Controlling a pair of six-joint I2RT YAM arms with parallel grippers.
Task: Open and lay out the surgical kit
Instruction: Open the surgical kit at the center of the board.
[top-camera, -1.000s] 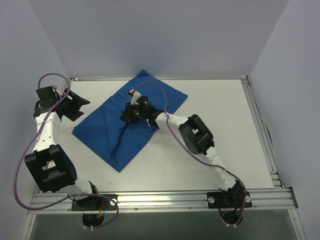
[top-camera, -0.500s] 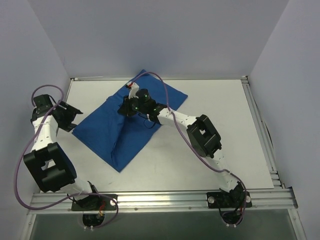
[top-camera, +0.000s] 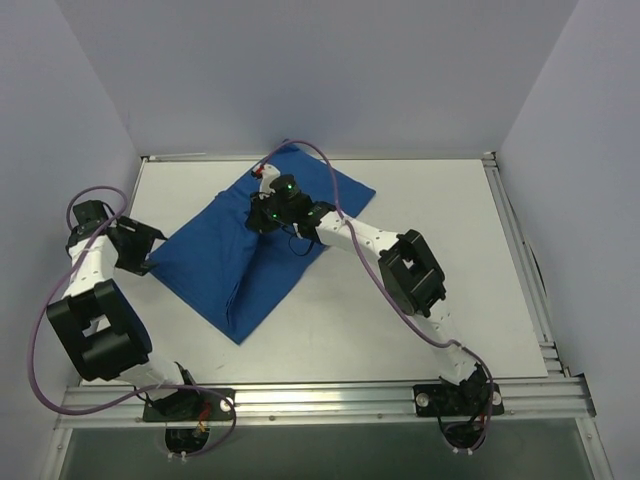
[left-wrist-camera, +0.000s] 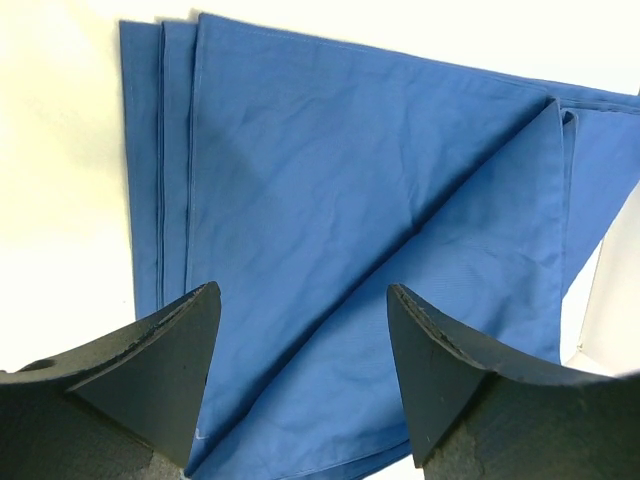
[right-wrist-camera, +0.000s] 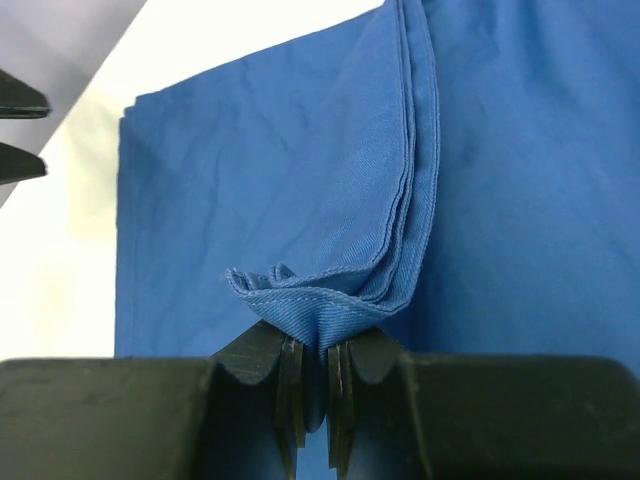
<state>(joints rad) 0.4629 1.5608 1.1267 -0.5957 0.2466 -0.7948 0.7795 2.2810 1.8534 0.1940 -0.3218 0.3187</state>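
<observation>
Item 1, right gripper (right-wrist-camera: 308, 350): jaws pressed almost together, pinching a small bunched fold of the cloth wrap (right-wrist-camera: 250, 180). Several stitched hems (at least three layers) gather into the pinch and run away from it as a stacked edge. In the top view it sits over the far middle of the cloth, with its arm reaching in from the near right.

Item 2, left gripper (left-wrist-camera: 303, 310): fingers spread wide, nothing between them. It sits at the left corner of the wrap, close to the left wall. Whether a fingertip touches the fabric cannot be told. Its wrist view looks across the cloth, where three stepped layer edges show along the left side and a diagonal fold crosses toward the upper right.

Item 3, cloth wrap: royal blue, folded to a rough rectangle, lying askew on the white table (top-camera: 430, 230), left of centre, one corner pointing at the back wall. A raised crease runs from the pinch toward the near corner. What lies under the fabric cannot be seen.

Item 4, purple cable (top-camera: 42, 330): loops beside the left arm (a second one arches over the right arm).
</observation>
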